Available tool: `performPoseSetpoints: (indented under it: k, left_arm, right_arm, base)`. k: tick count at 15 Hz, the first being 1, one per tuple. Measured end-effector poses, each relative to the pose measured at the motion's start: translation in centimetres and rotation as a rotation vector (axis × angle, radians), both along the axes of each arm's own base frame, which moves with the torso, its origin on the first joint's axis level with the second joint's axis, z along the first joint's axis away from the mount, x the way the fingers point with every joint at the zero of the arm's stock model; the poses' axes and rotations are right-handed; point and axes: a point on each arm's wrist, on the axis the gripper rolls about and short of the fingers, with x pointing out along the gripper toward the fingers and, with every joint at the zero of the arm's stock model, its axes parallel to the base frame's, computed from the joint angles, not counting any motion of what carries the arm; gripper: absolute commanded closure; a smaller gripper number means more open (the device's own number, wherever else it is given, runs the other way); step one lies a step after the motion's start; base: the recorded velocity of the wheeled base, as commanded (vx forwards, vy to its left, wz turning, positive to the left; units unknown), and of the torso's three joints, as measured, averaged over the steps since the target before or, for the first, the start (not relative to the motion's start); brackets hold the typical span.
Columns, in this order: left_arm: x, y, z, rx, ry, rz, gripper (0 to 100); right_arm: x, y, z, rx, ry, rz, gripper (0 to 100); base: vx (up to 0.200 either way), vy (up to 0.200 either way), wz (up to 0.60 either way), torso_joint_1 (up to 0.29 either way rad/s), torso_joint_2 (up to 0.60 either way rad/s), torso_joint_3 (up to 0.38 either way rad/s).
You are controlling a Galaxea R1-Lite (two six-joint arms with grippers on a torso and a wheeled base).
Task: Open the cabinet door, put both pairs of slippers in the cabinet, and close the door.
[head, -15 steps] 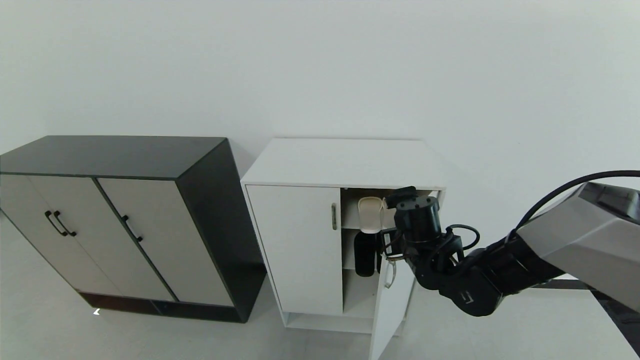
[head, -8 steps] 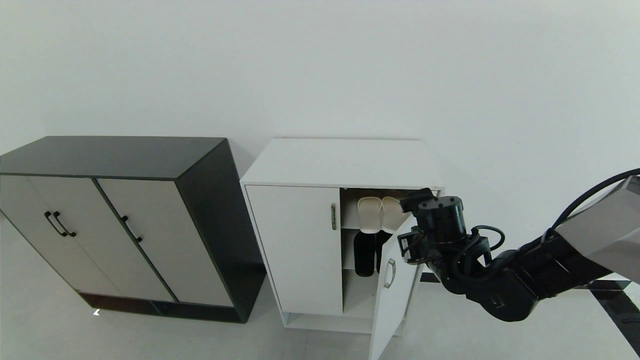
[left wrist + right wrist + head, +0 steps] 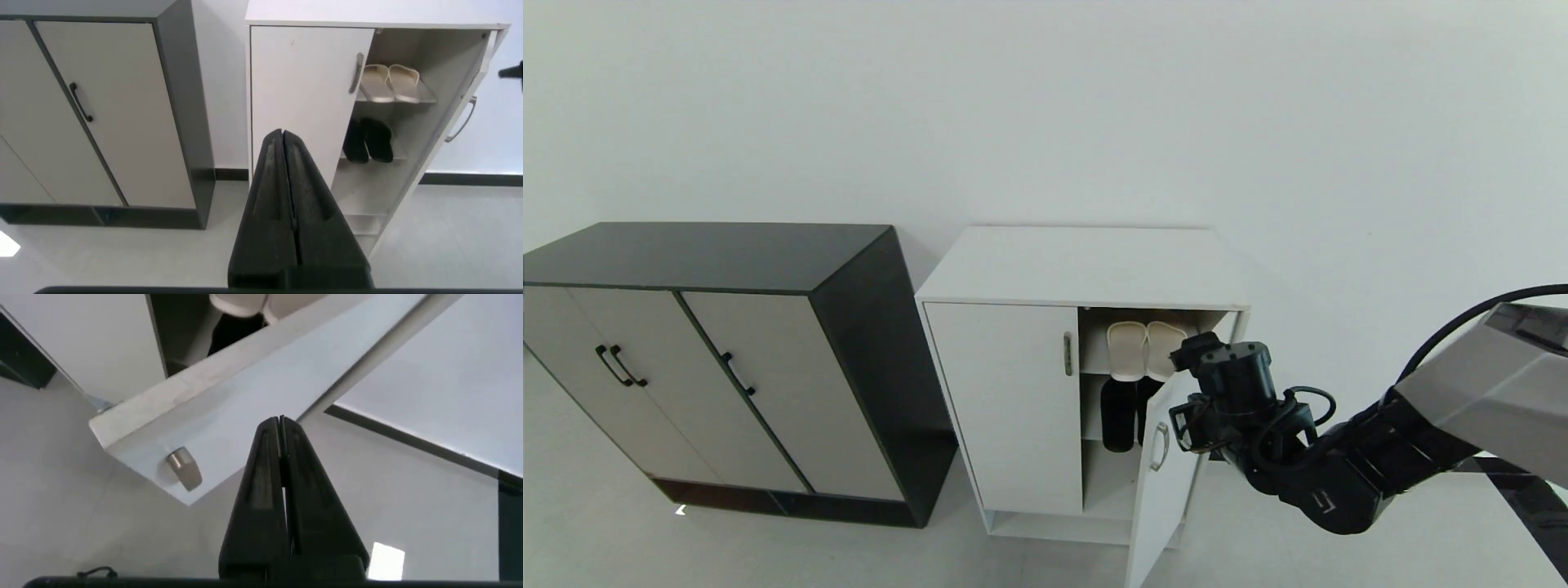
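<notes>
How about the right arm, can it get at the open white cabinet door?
Probably yes. The right gripper, shut, sits close by the outer face of the open cabinet door, near its handle, with nothing between them.

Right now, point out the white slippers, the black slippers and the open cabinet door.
white slippers [image 3: 1129, 351], head view, left slipper of the pair.
black slippers [image 3: 1119, 412], head view, left slipper of the pair.
open cabinet door [image 3: 1166, 506], head view, lower panel face.
</notes>
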Motion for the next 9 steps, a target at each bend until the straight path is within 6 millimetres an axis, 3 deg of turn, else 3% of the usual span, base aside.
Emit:
performPoseSetpoints:
  k: [9]
  left_arm:
    - [0.0, 0.0, 0.0, 0.000, 0.000, 0.000, 100]
  right_arm:
    - [2.9, 2.3, -2.7, 0.165, -0.146, 0.110, 100]
  base:
    - [0.000, 0.000, 0.00, 0.000, 0.00, 0.000]
